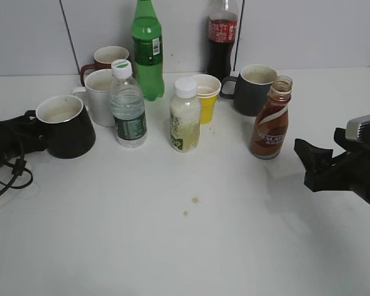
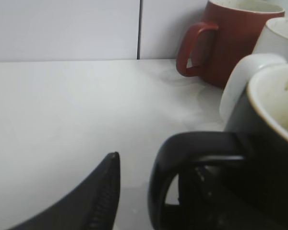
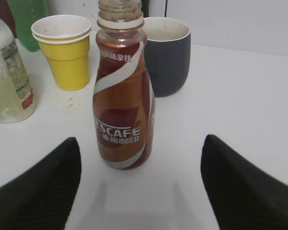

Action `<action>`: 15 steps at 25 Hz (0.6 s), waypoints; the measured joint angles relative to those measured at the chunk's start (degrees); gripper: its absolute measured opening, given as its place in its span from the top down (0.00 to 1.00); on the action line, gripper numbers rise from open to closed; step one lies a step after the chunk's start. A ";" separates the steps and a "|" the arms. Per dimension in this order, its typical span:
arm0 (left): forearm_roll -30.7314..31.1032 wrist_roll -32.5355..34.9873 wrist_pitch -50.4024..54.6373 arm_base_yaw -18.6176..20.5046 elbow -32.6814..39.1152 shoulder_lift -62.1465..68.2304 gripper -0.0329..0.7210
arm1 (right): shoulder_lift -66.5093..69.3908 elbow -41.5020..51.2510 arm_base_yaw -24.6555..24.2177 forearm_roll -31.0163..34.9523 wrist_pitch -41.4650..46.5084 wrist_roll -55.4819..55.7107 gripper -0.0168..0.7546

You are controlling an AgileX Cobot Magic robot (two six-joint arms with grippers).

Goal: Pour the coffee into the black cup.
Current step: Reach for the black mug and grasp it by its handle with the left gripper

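Standing upright and uncapped on the worktop (image 1: pixel 234 246), the Nescafe coffee bottle (image 1: pixel 271 118) was at the right of the group, just in front of the dark grey mug (image 1: pixel 253 89) and well apart from the black cup (image 1: pixel 65 126) at far left. The right end effector (image 3: pixel 139 187) was spread wide, empty, aimed squarely at the bottle's lower body in the wrist view. Judged step: approach to grasp. Advised: advance level, close on the labelled waist, keep clear of the yellow paper cups (image 3: pixel 66 50) and the grey mug behind. The left end effector (image 2: pixel 149 201) was parted about the cup's handle (image 2: pixel 182 163); contact could not be confirmed.
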 joint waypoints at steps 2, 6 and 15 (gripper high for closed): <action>0.20 0.00 0.46 0.00 -0.80 0.13 0.54 | 0.00 0.00 0.00 0.00 0.00 0.00 0.22; 2.23 0.00 1.74 0.00 -2.80 0.17 0.54 | 0.00 0.00 0.00 0.00 0.00 0.00 0.22; 7.52 0.00 3.31 0.00 -7.72 1.18 0.57 | 0.00 0.00 0.00 0.00 0.00 0.00 0.22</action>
